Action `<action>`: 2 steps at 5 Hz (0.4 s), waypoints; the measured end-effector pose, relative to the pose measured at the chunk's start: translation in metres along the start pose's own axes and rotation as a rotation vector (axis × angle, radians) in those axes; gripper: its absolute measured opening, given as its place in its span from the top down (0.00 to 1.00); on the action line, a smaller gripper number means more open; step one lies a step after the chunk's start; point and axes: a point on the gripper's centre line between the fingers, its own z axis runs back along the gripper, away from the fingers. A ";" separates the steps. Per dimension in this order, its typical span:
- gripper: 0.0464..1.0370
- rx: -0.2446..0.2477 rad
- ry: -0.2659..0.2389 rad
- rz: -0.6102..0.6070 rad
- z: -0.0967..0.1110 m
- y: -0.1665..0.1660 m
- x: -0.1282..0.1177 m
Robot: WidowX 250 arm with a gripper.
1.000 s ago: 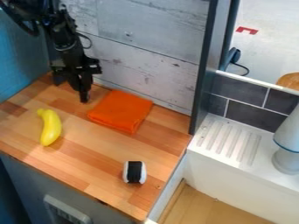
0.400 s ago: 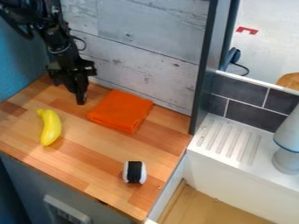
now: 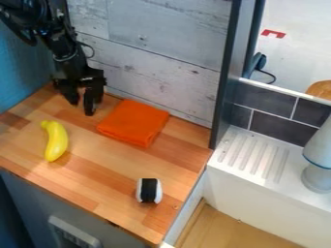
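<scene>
The orange cloth (image 3: pixel 134 123) lies folded just beside the gripper (image 3: pixel 82 108), to its right in the view, flat on the wooden counter (image 3: pixel 107 167). It looks light and soft, with enough layers to make a low pad that should give under pressure and not break. It would probably sag or unfold if lifted by 1 thin layer, so a pinch through the whole stack at the corner or edge nearest the gripper seems the surest hold — the flat middle offers little to grip.

The arm comes in from the upper left and its gripper points down, close to the whitewashed planks (image 3: pixel 165 46) behind it. Its 2 fingers are spread, with a gap between them and nothing held. Whether the tips touch the wood, I can't tell.

Nearer the camera than the gripper, and a little to its left, lies a yellow banana (image 3: pixel 56 141), curved and likely firm. Well apart from the gripper, toward the camera and to the right, is a small black-and-white roll-shaped thing (image 3: pixel 149 191).
</scene>
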 end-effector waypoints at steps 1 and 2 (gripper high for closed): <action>0.03 -0.004 0.001 0.000 0.000 -0.001 0.000; 0.03 -0.003 0.006 -0.003 0.000 -0.001 -0.001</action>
